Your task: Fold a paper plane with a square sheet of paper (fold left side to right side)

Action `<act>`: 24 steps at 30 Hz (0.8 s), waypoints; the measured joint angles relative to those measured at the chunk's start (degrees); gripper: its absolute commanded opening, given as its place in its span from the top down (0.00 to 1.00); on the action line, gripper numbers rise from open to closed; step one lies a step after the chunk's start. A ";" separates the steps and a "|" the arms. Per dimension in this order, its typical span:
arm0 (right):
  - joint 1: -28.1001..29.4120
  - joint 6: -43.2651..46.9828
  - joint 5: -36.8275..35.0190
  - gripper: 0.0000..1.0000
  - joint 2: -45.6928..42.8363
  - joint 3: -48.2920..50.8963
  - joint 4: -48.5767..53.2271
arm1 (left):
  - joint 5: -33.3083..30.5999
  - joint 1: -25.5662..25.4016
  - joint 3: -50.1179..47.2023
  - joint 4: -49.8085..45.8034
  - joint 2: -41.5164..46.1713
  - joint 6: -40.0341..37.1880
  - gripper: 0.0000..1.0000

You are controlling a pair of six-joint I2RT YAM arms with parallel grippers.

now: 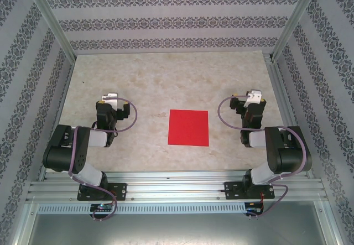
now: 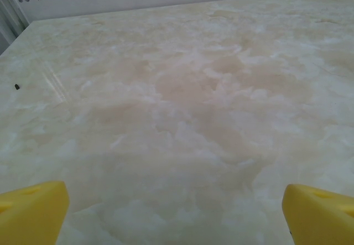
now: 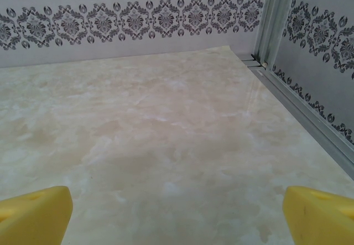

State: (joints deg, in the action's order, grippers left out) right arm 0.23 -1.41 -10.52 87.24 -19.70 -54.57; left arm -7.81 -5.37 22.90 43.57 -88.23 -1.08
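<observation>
Start of task, no fold made: the square sheet of paper (image 1: pixel 188 127) lies flat and uncreased on the table (image 1: pixel 149 79), between the two grippers, well apart from both. From the left gripper (image 1: pixel 110 98) it sits off to the right of the fingers and a bit back toward the bases; from the right gripper (image 1: pixel 251 97) it sits off to the left, also a bit back. Both arms are tucked in at the sides. Left fingers (image 2: pixel 33 209) are spread wide with nothing between them, just marbled tabletop ahead; right fingers (image 3: pixel 34 212) likewise spread and empty, with tabletop and the patterned wall (image 3: pixel 133 18) ahead. The step in hand looks like the approach for the first fold, left side over to right side. The next move likely calls for the left gripper to swing inward and down to the sheet's left edge. The paper is thin and flat on the surface, so getting a fingertip under the edge will be fiddly. The right gripper probably has to pin the right side so the sheet doesn't slide.
</observation>
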 measured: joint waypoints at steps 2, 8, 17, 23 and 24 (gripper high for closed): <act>0.00 -0.33 -0.61 0.02 -3.63 0.24 3.82 | -0.15 0.00 1.42 -6.27 5.01 0.22 0.00; 0.02 -5.18 -1.25 0.02 -22.16 -6.21 24.30 | 3.43 0.07 11.02 -21.86 20.63 7.82 0.00; 5.20 -18.99 2.19 0.02 -27.56 -13.14 50.75 | 20.31 -3.72 17.42 -38.12 21.55 20.76 0.01; 18.12 -26.86 2.91 0.02 -18.99 -14.32 60.87 | 29.40 -14.03 18.21 -44.37 15.10 24.35 0.08; 19.39 -27.43 2.89 0.02 -17.33 -14.88 61.75 | 30.18 -15.28 18.45 -44.85 14.05 24.70 0.09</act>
State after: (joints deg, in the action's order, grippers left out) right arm 19.62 -28.84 -7.64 69.91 -34.59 7.18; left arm 22.37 -20.64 41.34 -1.28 -74.17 23.62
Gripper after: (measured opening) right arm 0.980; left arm 0.946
